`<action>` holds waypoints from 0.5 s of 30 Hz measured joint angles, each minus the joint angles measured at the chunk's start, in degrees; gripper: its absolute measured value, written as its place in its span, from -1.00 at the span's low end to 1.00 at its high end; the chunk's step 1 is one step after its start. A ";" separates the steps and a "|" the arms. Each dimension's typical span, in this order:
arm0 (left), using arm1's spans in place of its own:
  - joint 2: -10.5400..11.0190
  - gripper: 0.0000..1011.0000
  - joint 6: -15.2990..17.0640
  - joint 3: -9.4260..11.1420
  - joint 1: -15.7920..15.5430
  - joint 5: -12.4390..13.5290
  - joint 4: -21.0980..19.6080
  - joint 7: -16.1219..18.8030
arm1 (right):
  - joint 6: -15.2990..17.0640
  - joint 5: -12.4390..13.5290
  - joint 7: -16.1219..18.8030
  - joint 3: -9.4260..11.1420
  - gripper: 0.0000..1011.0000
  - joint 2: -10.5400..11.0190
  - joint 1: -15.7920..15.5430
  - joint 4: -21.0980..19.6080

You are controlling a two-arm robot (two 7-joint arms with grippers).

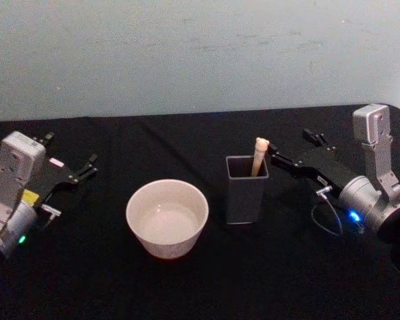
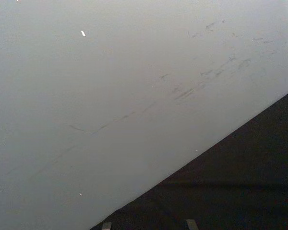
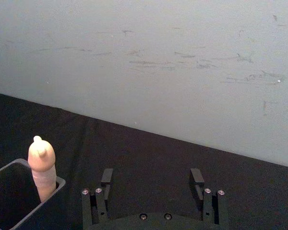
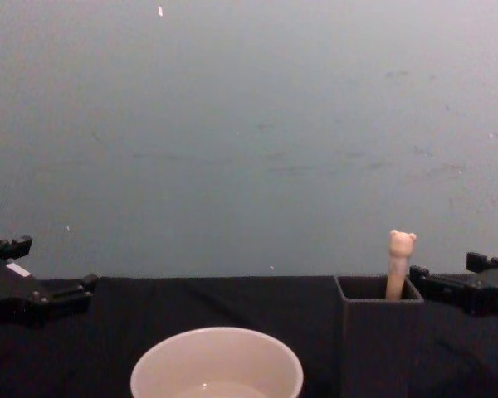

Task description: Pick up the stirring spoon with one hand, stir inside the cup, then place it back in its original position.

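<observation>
The stirring spoon [image 1: 259,155] stands handle-up in a dark grey square holder [image 1: 247,190], leaning into the holder's far right corner. Only its upper handle shows: cream-beige, rounded and matte, ending in a tiny animal head with two small ears, clearest in the chest view [image 4: 401,242]. The neck and bowl are hidden down inside the holder. In the right wrist view the handle top [image 3: 42,163] rises just over the holder's rim [image 3: 19,201].

The cup [image 1: 167,217] is a wide, round, cream-white vessel with a thin rim, sitting on the black-covered desk [image 1: 207,287] to the left of the holder and slightly nearer, a clear gap between the two. Its pale inside shows a faint sheen at the bottom; whether that is liquid I cannot tell. The chest view shows its rim [image 4: 217,365] low in the foreground.

The right gripper [image 1: 276,155] lies just right of the holder, its black fingers [image 3: 107,178] spread apart and released, grasping nothing, the tips close beside the spoon's handle without touching it. The left gripper [image 1: 90,165] rests at the left of the desk, well apart from the cup, fingers parted and empty.

A small pale label sits on the left arm's body, and a yellow patch beside it; no writing can be read on either. A pale scuffed wall [image 1: 200,53] stands behind the desk.
</observation>
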 joint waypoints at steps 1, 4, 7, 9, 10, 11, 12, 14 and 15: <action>0.00 0.98 0.00 0.00 0.00 0.00 0.00 0.00 | 0.00 0.00 0.00 0.00 0.98 0.00 0.00 0.00; 0.00 0.98 0.00 0.00 0.00 0.00 0.00 0.00 | -0.01 0.00 0.00 0.00 0.98 0.00 0.00 0.00; 0.00 0.98 0.00 0.00 0.00 0.00 0.00 0.00 | -0.01 0.00 0.01 0.00 0.98 0.00 0.00 0.00; 0.00 0.98 0.00 0.00 0.00 0.00 0.00 0.00 | 0.00 0.00 0.00 0.00 0.98 0.00 0.00 0.00; 0.00 0.98 0.00 0.00 0.00 0.00 0.00 0.00 | -0.01 0.00 0.00 0.00 0.98 0.00 0.00 0.00; 0.00 0.98 0.00 0.00 0.00 0.00 0.00 0.00 | -0.01 0.00 0.00 0.00 0.98 0.00 0.00 0.00; 0.00 0.98 0.00 0.00 0.00 0.00 0.00 0.00 | 0.00 0.00 0.00 0.00 0.98 0.00 0.00 0.00; 0.00 0.98 0.00 0.00 0.00 0.00 0.00 0.00 | -0.01 0.00 0.00 0.00 0.98 0.00 0.00 0.00; 0.00 0.98 0.00 0.00 0.00 0.00 0.00 0.00 | 0.00 0.00 0.00 0.00 0.98 0.00 0.00 0.00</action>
